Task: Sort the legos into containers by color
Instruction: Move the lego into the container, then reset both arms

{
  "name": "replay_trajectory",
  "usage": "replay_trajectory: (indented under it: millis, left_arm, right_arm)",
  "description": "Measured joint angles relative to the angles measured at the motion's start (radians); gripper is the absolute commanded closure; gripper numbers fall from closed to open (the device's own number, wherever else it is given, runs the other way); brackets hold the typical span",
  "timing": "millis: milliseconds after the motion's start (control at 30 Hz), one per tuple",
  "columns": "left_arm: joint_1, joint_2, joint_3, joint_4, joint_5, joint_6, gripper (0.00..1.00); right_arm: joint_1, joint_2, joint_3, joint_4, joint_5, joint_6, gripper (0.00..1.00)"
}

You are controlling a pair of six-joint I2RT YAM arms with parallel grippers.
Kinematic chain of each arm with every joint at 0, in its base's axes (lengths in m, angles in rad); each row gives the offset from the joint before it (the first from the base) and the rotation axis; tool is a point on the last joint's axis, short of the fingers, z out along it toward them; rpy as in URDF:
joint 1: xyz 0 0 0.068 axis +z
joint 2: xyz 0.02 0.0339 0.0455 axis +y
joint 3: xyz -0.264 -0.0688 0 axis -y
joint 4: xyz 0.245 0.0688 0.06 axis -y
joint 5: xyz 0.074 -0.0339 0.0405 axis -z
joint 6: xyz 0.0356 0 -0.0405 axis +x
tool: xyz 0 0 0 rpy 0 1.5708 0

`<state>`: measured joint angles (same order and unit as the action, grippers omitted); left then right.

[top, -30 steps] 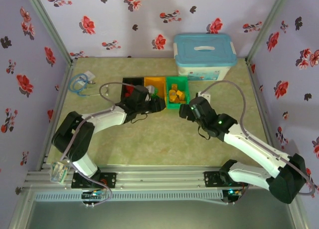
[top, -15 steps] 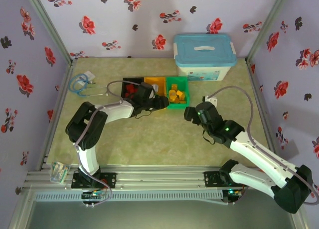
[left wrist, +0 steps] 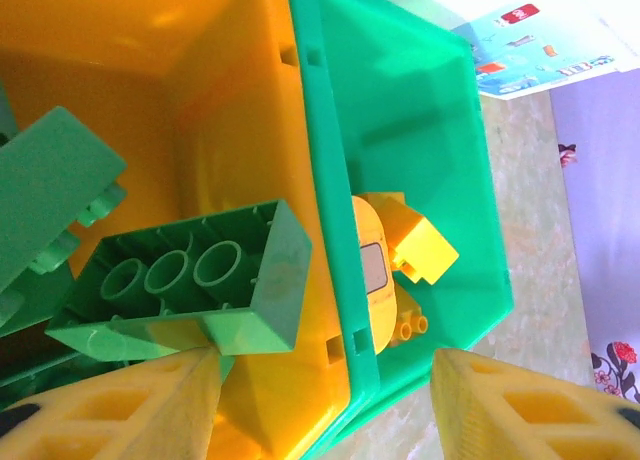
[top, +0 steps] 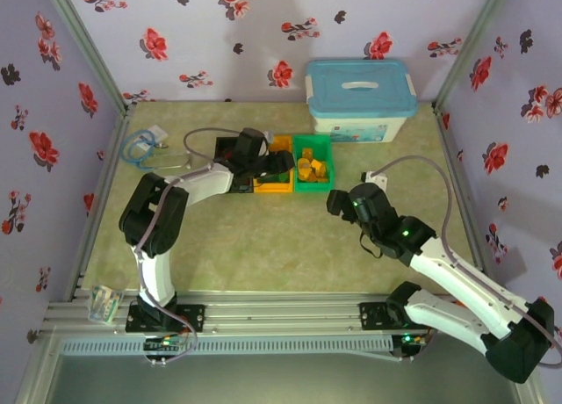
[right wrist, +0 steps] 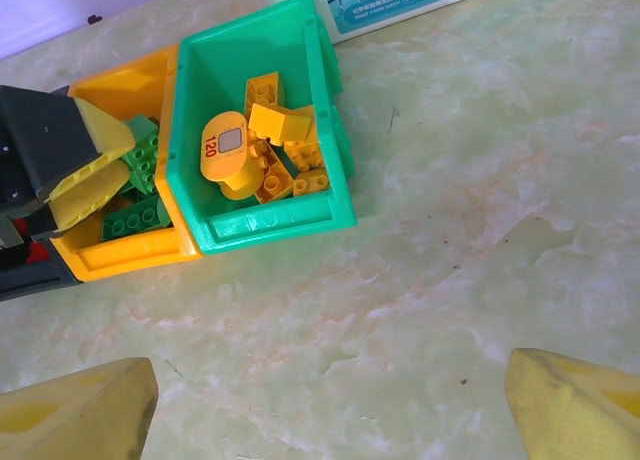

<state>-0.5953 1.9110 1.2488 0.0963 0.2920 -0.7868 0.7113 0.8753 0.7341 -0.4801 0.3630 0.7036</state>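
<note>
On the mottled, stone-look table [top: 263, 237] we see a boxy white tub [top: 358, 123] with a pale blue lid. In front of it sit three glossy rectangular plastic bins in a row: a black bin [top: 224, 143], an orange-yellow bin [right wrist: 130, 80] and a green bin [right wrist: 270, 230]. The left gripper [left wrist: 327, 358] hangs over the orange-yellow bin with its ribbed yellow fingers parted and clamping nothing, a hollow-bottomed green brick [left wrist: 190, 290] by one fingertip, while the right gripper [right wrist: 330, 365] is spread wide above bare table. Studded yellow bricks [right wrist: 270, 130] lie heaped in the green bin.

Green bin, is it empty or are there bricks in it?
Not empty. The green bin holds several yellow bricks, piled together inside its walls.
</note>
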Motion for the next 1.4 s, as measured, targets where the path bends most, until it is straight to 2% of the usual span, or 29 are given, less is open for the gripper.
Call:
replay_trajectory:
  millis: [133,300,400,533,767,1133,1233,1267,1333,1400]
  left_arm:
    - [0.000,-0.092,-0.066,-0.032,-0.004,0.024,0.31]
    - [0.000,-0.311,-0.127,-0.114,-0.054,0.088,0.30]
    - [0.000,-0.445,-0.147,-0.159,-0.117,0.140,0.26]
    - [0.000,-0.571,-0.198,-0.237,-0.240,0.213,0.22]
    - [0.000,-0.703,-0.326,-0.364,-0.494,0.317,0.19]
    - [0.000,-0.962,-0.520,-0.369,-0.942,0.489,0.15]
    - [0.000,-1.011,-0.595,-0.351,-1.022,0.529,0.14]
    - [0.000,-1.027,-0.618,-0.344,-1.041,0.539,0.07]
    - [0.000,-1.059,-0.661,-0.334,-1.071,0.556,0.01]
    - [0.000,-1.085,-0.696,-0.327,-1.097,0.562,0.00]
  right_arm:
    - [0.000,-0.032,0.000,-0.027,0.009,-0.003,0.05]
    - [-0.005,-0.040,0.000,-0.046,0.027,-0.023,0.03]
    - [-0.005,-0.040,0.000,-0.046,0.047,-0.042,0.02]
    - [-0.010,-0.043,0.000,-0.046,0.097,-0.078,0.02]
    - [-0.013,-0.120,-0.048,-0.006,0.216,-0.226,0.01]
    - [-0.019,-0.229,-0.187,0.044,0.444,-0.339,0.01]
    - [-0.019,-0.234,-0.246,0.085,0.494,-0.372,0.01]
    - [-0.019,-0.236,-0.272,0.106,0.511,-0.385,0.01]
    - [-0.021,-0.236,-0.309,0.124,0.536,-0.399,0.01]
    - [-0.024,-0.237,-0.323,0.126,0.558,-0.409,0.01]
